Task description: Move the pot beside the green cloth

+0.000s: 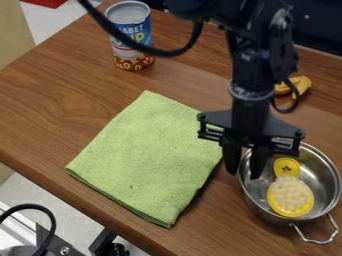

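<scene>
1 pot (322,172), metal, lower right of the frame, upright on the brown table (40,107), 1 wire handle (317,240) seen at its lower right. 1 yellow item (289,204) in the pot, its lower part covered in pale bumps. 1 gripper (244,174), right of centre, hanging down at the pot's left rim: 2 fingers, moderately apart, tips pointing down, rim seen between them, nothing clamped that I can make out, can't tell if they touch the metal. 1 green cloth (147,155), centre of the frame, lying flat, left of the pot and near it. 1 can (130,32), blue and red label, standing, upper left. 1 orange-yellow object (294,87), upper right, on the table behind the arm
</scene>
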You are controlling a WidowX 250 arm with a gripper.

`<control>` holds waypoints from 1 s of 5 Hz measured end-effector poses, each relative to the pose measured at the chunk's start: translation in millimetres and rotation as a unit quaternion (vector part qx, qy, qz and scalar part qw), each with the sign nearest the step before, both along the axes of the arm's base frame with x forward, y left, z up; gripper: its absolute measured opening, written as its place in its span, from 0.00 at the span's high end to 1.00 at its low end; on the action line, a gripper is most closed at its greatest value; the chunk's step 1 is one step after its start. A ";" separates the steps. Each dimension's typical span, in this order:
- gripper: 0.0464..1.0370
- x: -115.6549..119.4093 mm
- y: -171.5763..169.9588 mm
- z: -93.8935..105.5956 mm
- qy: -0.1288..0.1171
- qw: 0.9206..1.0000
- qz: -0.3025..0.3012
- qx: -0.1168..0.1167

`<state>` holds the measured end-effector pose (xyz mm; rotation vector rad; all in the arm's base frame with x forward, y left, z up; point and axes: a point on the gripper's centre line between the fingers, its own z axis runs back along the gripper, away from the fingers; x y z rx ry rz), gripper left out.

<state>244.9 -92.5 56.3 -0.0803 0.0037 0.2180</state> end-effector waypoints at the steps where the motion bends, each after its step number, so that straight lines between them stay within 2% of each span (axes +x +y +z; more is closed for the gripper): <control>1: 0.30 1.7 3.1 16.6 0.001 1.000 0.014 -0.017; 2: 0.06 5.3 7.1 27.7 0.007 0.999 0.028 -0.025; 3: 0.04 15.2 16.6 38.8 0.006 0.998 0.061 -0.032; 5: 0.04 36.4 60.4 47.0 -0.029 0.984 0.175 0.007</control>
